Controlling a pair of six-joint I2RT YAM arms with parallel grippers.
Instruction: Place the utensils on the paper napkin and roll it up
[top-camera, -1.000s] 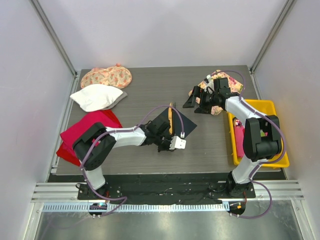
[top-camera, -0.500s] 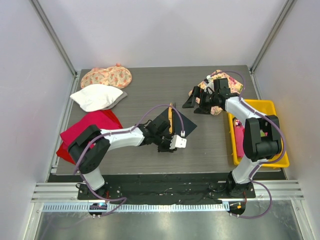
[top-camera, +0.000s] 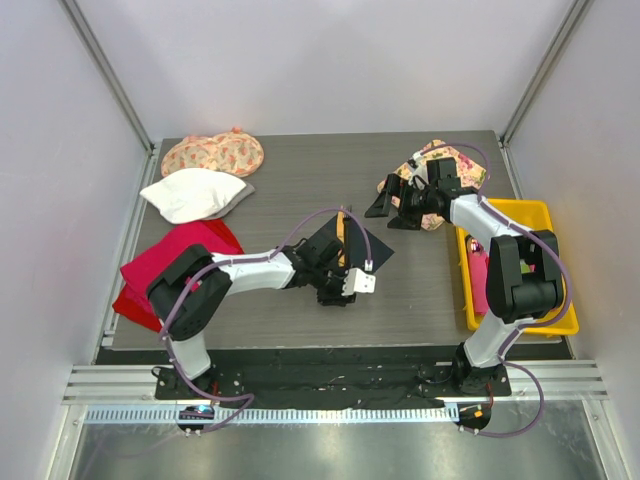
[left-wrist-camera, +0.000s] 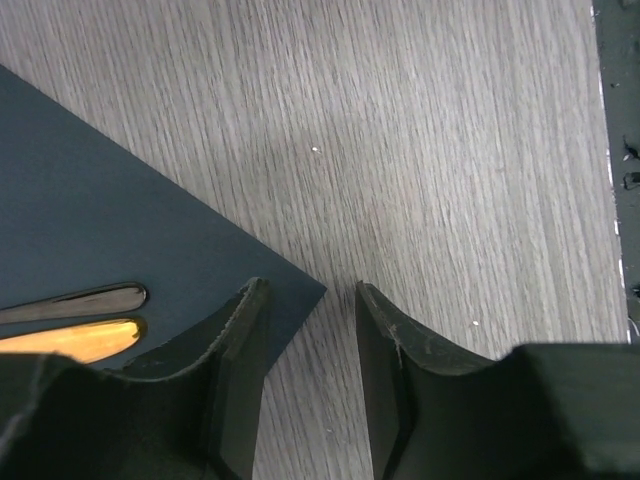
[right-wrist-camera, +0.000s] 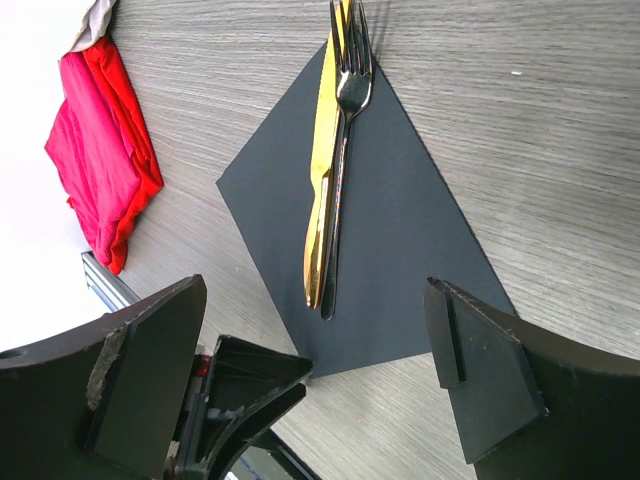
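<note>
The dark navy paper napkin lies flat as a diamond mid-table. Two utensils lie side by side along its middle: a gold knife and a darker shiny fork. Their handle ends show in the left wrist view. My left gripper is low at the napkin's near corner, jaws open a little, the corner lying between them. It also shows in the right wrist view. My right gripper is wide open and empty, hovering beyond the napkin's far right side.
A yellow bin with a pink item stands at the right edge. A floral cloth lies behind the right gripper. Another floral cloth, a white cloth and a red cloth lie at the left.
My left gripper has shifted slightly right and away, along the napkin's near corner. The right arm, napkin and utensils have barely moved.
</note>
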